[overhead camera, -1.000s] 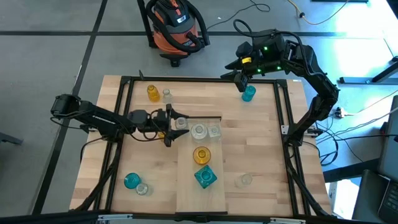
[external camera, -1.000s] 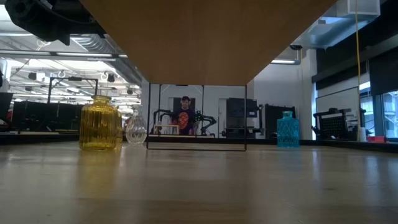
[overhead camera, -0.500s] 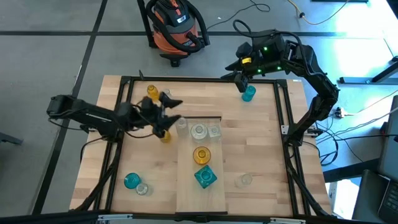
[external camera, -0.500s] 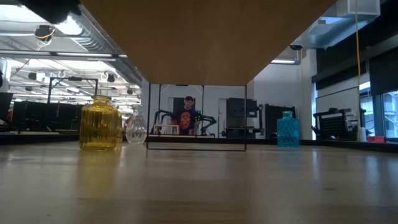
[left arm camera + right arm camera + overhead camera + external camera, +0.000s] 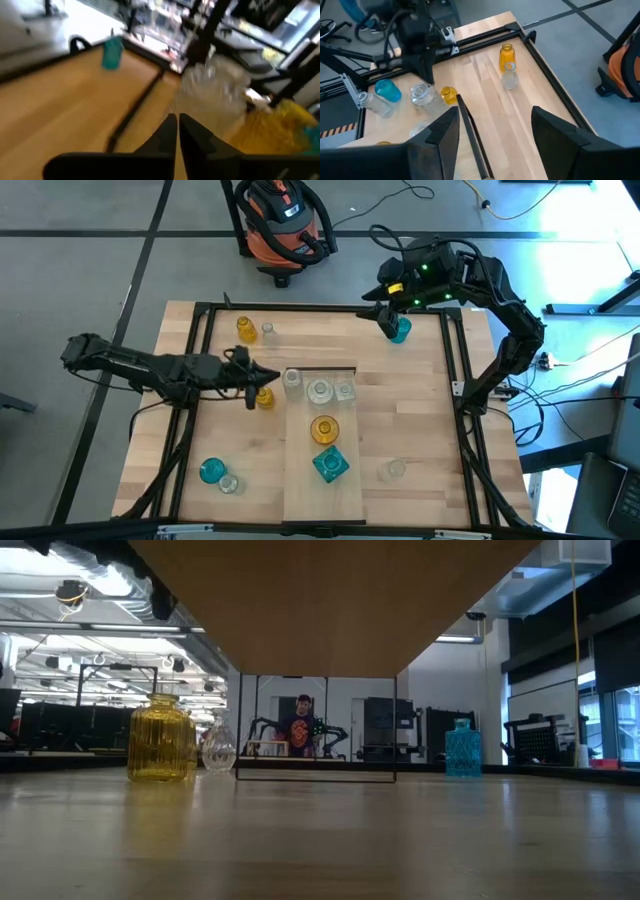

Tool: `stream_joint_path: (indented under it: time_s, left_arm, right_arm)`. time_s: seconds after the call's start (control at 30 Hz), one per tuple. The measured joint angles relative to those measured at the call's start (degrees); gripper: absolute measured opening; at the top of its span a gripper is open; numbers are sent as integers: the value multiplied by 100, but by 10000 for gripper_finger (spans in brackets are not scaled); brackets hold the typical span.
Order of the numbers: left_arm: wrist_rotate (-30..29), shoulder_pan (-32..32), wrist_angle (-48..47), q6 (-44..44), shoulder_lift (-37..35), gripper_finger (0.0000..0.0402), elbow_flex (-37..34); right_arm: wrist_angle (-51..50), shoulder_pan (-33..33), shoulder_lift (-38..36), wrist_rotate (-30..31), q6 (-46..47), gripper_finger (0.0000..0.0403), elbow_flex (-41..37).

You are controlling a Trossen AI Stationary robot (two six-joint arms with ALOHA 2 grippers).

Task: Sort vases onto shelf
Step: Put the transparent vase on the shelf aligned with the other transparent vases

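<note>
My left pincer is closed, empty, beside the small amber glass vase off the pale plank shelf. I reopen, straddle it, grip low. Right pincer gapes over the teal glass vase.

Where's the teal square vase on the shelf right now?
In the high view the teal square vase stands on the shelf toward its near end, just below the amber round vase.
</note>
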Motion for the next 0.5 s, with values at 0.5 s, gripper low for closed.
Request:
stream_joint_path:
  time_s: [0.5]
  left_arm:
    - [-1247, -152, 200, -73, 298, 1, 0]
  right_arm:
    - [-44, -2, 0, -3, 15, 205, 0]
